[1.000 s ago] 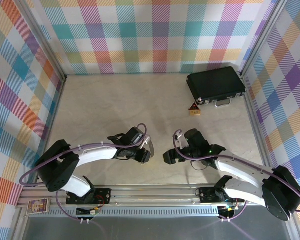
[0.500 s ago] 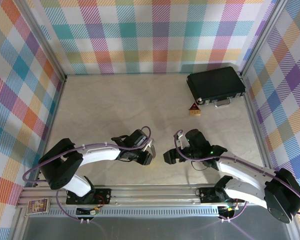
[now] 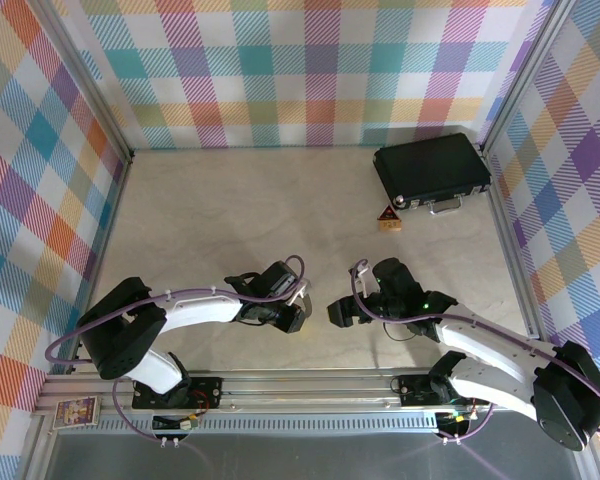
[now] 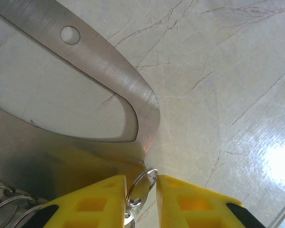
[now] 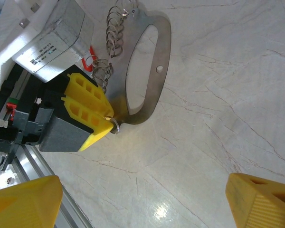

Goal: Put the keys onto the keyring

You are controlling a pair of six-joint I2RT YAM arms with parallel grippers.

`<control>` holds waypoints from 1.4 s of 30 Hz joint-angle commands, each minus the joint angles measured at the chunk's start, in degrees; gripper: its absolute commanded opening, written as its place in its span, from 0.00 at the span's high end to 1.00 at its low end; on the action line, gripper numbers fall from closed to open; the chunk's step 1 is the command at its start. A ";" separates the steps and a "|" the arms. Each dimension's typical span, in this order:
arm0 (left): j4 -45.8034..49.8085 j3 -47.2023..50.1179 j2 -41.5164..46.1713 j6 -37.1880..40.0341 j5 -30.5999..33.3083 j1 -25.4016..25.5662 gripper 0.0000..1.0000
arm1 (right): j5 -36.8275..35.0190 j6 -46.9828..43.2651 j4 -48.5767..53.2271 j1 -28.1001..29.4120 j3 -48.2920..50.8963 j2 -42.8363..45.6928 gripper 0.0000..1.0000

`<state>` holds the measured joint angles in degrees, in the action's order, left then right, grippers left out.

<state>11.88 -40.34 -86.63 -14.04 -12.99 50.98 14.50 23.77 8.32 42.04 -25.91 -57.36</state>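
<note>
The keyring is a silvery flat loop lying on the marble table; it also shows as the same loop with wire rings along its straight side. A small split ring at its end sits pinched between my left gripper's yellow fingers, so that gripper is shut on it. My right gripper stands wide open just right of the loop, holding nothing. From above, the left gripper and the right gripper face each other. A red sliver beside the rings may be the key; I cannot tell.
A black case lies at the back right, with a small orange-brown triangular block in front of it. The aluminium rail runs along the near edge, close in front of both grippers. Plaid walls enclose the table.
The left gripper has dropped a little toward the near edge and its jaws have narrowed onto the small ring. The right arm has barely moved.
</note>
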 commanded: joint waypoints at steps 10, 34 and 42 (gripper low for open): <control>-0.69 -0.58 0.73 -0.28 -1.85 0.97 0.84 | -0.45 -0.61 1.24 0.19 -0.27 0.68 0.11; -0.41 1.27 10.34 -0.86 -2.39 1.07 0.74 | 7.03 3.93 -3.51 0.21 1.62 -5.26 0.18; -0.26 4.03 19.04 -4.26 -1.36 -0.52 0.62 | 8.98 10.04 -12.17 4.94 2.57 -12.28 0.23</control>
<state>11.73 -38.24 -69.47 -16.29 -14.85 51.27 21.52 30.81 1.41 44.97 -23.11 -67.26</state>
